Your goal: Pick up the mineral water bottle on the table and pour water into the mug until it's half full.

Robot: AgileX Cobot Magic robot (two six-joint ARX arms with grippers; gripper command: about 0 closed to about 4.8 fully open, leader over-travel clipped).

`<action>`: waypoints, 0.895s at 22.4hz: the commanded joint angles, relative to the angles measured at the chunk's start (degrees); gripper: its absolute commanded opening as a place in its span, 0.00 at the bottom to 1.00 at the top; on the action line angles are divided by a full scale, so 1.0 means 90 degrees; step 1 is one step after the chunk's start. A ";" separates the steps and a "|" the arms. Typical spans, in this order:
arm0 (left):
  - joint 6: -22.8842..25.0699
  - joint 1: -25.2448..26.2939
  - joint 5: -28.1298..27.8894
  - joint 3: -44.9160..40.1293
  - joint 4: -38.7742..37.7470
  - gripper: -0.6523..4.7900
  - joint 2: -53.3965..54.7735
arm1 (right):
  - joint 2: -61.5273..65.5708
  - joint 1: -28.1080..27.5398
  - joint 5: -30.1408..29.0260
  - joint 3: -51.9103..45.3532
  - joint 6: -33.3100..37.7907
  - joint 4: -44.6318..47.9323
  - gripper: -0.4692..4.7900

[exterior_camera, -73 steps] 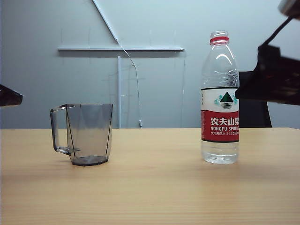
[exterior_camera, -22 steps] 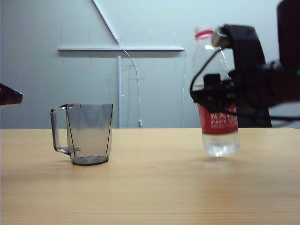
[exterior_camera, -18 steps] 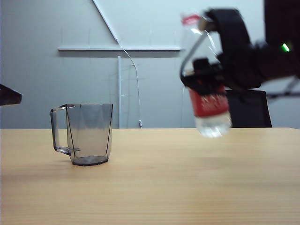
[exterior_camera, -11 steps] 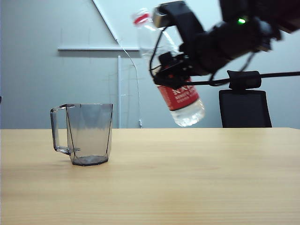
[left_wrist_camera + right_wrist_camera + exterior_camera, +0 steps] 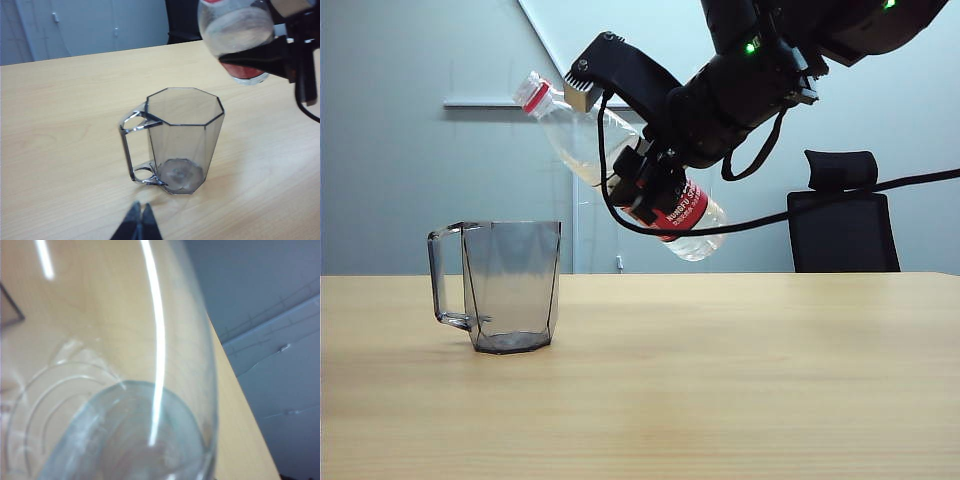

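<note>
One right end effector grips mineral water bottle above mug; left end effector closed.

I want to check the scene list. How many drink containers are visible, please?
2. The mug stands on the table, at the left. The mineral water bottle is tilted in the air above it, held in the right gripper jaws. None seems hidden.

Office-like room: black office chair, plain grey wall, light-wood table
</note>
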 commanded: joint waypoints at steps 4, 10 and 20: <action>-0.0019 0.0049 0.0019 0.0017 0.0053 0.12 0.0010 | -0.0063 0.0007 0.0384 0.0095 -0.0763 0.0374 0.51; -0.0019 0.0049 0.0022 0.0017 0.0053 0.12 0.0010 | 0.0092 -0.0005 0.0398 0.0100 -0.1622 0.0418 0.51; -0.0019 0.0049 0.0022 0.0017 0.0053 0.12 0.0010 | 0.0219 -0.0002 0.0704 0.0097 -0.2676 0.0452 0.51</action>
